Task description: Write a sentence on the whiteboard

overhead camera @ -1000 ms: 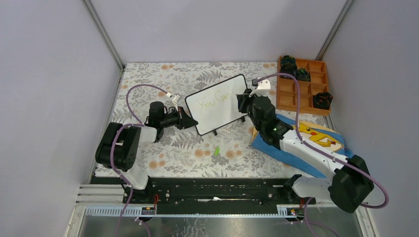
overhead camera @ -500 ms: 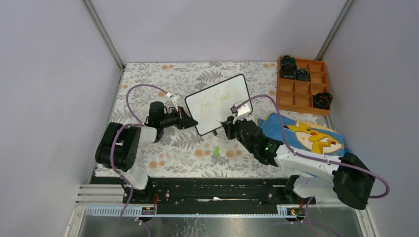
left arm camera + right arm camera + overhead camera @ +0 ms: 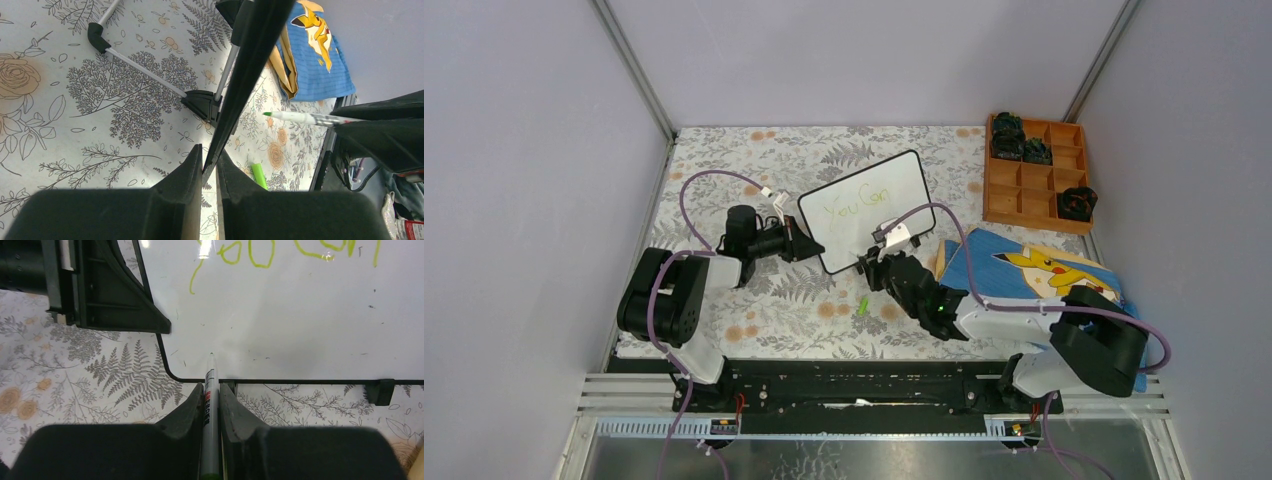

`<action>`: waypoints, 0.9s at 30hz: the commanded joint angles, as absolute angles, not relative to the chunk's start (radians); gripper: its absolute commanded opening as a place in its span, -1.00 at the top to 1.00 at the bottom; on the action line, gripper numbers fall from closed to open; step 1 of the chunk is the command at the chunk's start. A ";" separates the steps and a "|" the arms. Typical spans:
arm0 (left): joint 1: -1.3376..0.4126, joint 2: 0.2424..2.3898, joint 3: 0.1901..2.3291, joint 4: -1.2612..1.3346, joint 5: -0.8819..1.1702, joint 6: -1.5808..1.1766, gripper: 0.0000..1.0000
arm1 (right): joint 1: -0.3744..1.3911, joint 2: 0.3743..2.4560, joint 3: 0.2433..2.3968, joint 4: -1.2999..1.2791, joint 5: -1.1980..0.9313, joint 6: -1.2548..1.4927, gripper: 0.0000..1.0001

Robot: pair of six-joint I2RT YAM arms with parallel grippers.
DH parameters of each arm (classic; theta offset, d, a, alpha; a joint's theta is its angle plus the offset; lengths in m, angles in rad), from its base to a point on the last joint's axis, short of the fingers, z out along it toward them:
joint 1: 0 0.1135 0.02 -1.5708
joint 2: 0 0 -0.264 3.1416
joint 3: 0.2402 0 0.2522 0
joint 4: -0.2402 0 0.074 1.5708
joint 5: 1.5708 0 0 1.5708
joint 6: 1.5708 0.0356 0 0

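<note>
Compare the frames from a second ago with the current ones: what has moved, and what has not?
The right tool, shut on the marker, swung from the board's right edge down and leftward to its near edge, by the left corner, tip at the blank area below the writing. The left tool kept its clamp on the board's left edge. Board, writing and green cap stayed put.

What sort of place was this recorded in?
Probably a lab test cell: plain grey wall panels box in a floral-covered table, two robot arms are bolted to a rail at its edge, and a whiteboard and wooden tray serve as props.
</note>
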State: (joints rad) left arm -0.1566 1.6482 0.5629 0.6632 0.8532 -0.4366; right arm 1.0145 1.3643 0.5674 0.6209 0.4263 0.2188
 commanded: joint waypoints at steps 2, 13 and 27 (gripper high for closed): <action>-0.156 1.662 0.566 0.551 0.759 -0.395 1.00 | 1.029 1.449 0.624 0.757 0.517 0.190 1.00; -0.159 1.655 0.569 0.546 0.757 -0.399 1.00 | 1.031 1.439 0.616 0.839 0.543 0.172 1.00; -0.163 1.654 0.572 0.538 0.756 -0.394 1.00 | 1.029 1.502 0.702 0.803 0.572 0.155 1.00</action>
State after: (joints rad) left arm -0.1585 1.6402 0.5720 0.6315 0.8490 -0.4301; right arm 1.0206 1.4803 0.6415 0.7727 0.5346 0.1688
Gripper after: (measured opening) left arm 0.181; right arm 0.186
